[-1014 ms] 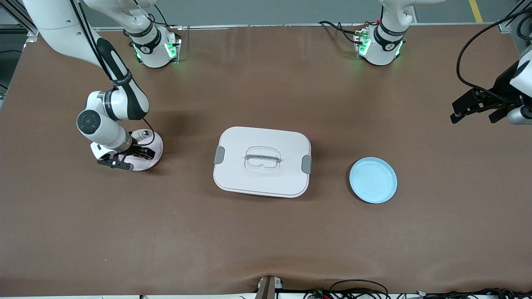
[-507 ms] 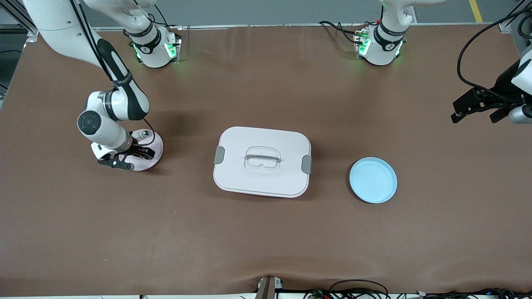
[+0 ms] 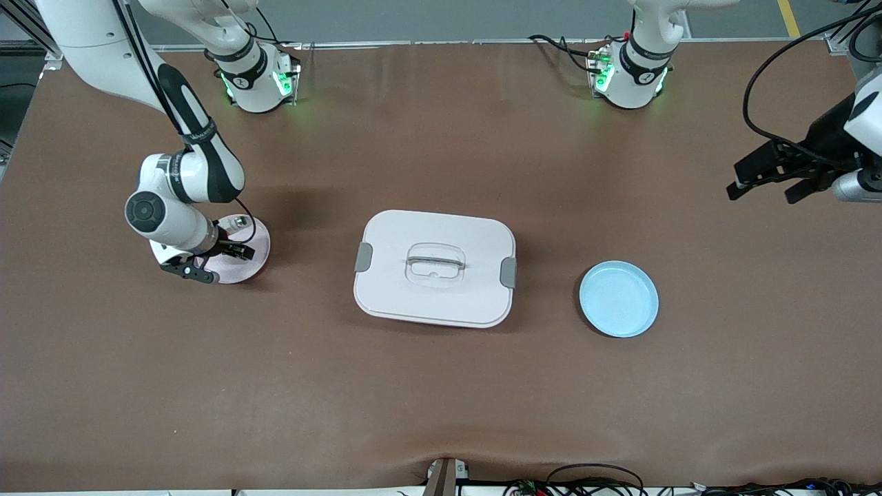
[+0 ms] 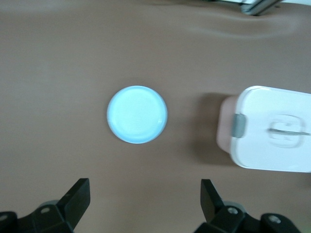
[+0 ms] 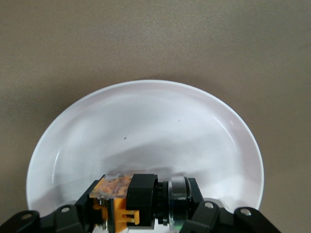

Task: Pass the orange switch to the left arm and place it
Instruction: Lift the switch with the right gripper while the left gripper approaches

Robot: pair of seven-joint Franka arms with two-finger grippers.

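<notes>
Landmark: we take the box [image 3: 435,268], white with grey side latches and a clear lid handle, sitting mid-table, as our reference.
Surface: we see a brown mat covering the table [image 3: 441,399], with a slight ripple at its edge nearest the front camera.
Room: we see a grey floor strip with a yellow line along the table edge where the bases stand, and cables along the edge nearest the front camera.
Pink plate [image 3: 238,251]: toward the right arm's end of the table from the box, well apart from it.
Orange switch [image 5: 146,199]: we see it over the pink plate, clamped between the right gripper's fingers, orange block at one end and round end at the other.
Right gripper [image 3: 207,262]: low over the pink plate, closed onto the orange switch.
Blue plate [image 3: 619,298]: near the box, toward the left arm's end.
Left gripper [image 3: 765,176]: in the air toward the left arm's end of the table from the box, its jaws spread wide, holding nothing.
</notes>
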